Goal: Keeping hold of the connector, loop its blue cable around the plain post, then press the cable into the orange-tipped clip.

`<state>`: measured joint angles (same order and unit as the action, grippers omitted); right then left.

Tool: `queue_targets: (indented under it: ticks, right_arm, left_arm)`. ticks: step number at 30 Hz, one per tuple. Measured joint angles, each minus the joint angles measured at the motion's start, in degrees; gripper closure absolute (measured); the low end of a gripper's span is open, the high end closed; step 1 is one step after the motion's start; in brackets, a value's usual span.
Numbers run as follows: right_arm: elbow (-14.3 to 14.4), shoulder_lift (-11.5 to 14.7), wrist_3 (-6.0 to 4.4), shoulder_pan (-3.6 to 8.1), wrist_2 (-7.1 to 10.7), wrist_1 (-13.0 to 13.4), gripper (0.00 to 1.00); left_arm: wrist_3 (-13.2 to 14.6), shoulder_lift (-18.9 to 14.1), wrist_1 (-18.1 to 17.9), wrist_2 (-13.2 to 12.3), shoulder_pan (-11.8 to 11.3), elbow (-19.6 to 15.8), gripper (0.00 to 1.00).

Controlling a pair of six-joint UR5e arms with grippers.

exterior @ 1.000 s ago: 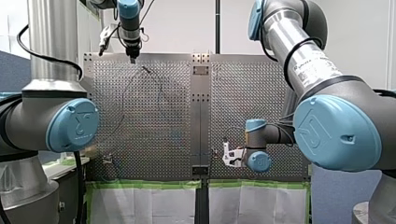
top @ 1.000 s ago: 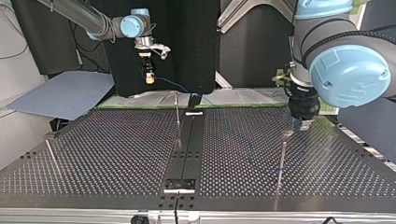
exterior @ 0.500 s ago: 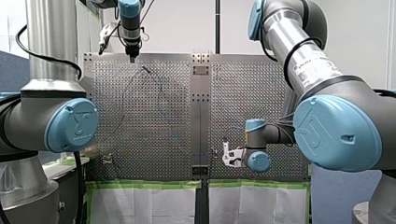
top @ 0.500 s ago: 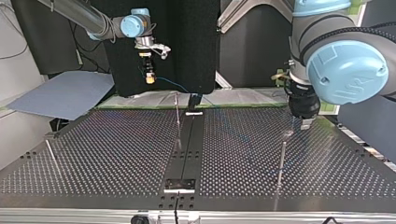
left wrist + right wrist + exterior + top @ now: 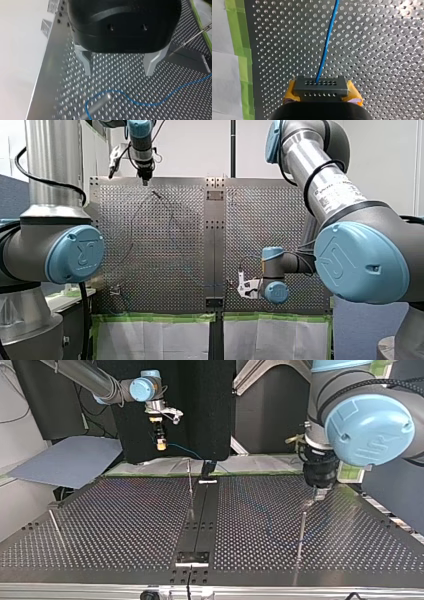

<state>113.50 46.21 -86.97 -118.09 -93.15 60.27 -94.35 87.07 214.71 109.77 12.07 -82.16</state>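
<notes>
Nearest the top view's camera, the post (image 5: 302, 532) stands upright on the perforated table (image 5: 125, 525). In the left wrist view the blue cable (image 5: 140, 102) curves close about this post on the table surface. Whether it passes fully round or merely lies beside it cannot be determined.

Just beyond, my left gripper (image 5: 118, 73) hangs over the table with its metal fingers (image 5: 86, 62) spread wide and nothing between them, clear of the cable.

At the table's far edge my right gripper (image 5: 322, 94) is raised above the surface, its yellow pads (image 5: 290, 91) clamped on the connector (image 5: 321, 86), a dark grey block with two rows of small holes. The cable, thin and bright blue, leaves the block's upper row and runs slack across the table toward the post.

Assessment: connector hold sound. Loop begun at best, not confirmed. The orange-tipped clip cannot be made out in any view, and the pressing-in appears outstanding.
</notes>
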Motion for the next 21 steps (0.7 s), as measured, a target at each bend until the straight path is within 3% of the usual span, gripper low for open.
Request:
queue_targets:
  ticks: [10,21]
  right_arm:
    - [-0.06,0.00,0.07,-0.08,-0.02,-0.38,1.00]
    - [-0.06,0.00,0.08,-0.10,-0.02,0.16,1.00]
  left_arm:
    - [3.26,0.15,-5.41,-5.36,1.64,0.00,0.00]
    - [3.42,3.67,-11.36,-6.70,4.32,0.00,0.00]
